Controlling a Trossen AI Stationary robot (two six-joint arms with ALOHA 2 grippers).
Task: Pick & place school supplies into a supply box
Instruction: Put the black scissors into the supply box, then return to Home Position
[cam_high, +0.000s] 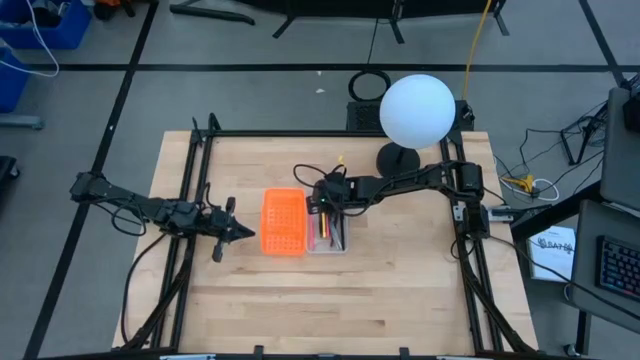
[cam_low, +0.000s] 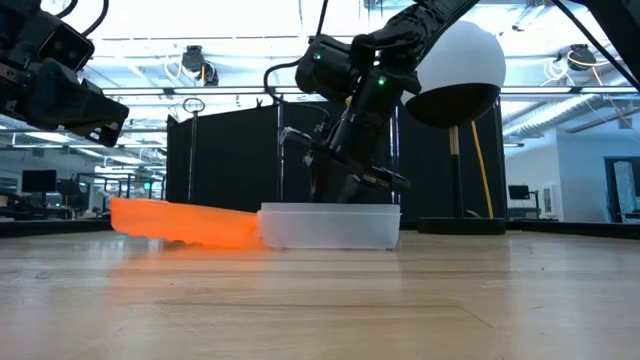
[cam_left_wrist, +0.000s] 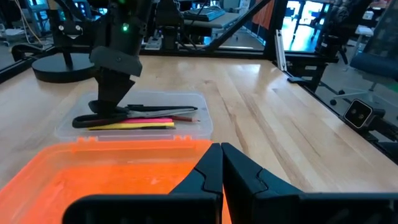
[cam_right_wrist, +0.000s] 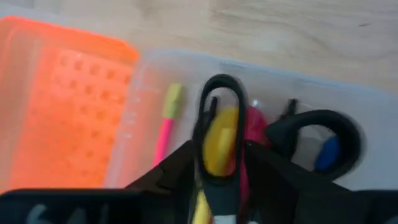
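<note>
Fingers of my right gripper (cam_right_wrist: 219, 163) spread either side of scissors (cam_left_wrist: 127, 112), lying in supply box (cam_left_wrist: 202, 124) w/ pens. Risk: handle loop snags on lift-out. Left gripper (cam_left_wrist: 221, 168) pressed together, idle by orange piece (cam_high: 283, 221).

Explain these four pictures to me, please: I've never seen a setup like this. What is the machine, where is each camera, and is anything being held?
Two dark robot arms work at a wooden table. One picture looks straight down, one looks level across the tabletop, and one camera sits on each arm's wrist. In the middle lies a clear supply box with an orange perforated piece right beside it. Inside the box are a yellow pencil, a pink pen and scissors. The right claw sits low over the box, straddling the scissors' handle; whether it grips them or has just let go, I cannot tell. The left claw is shut, empty, waiting beside the orange piece. The white ball is a lamp.
</note>
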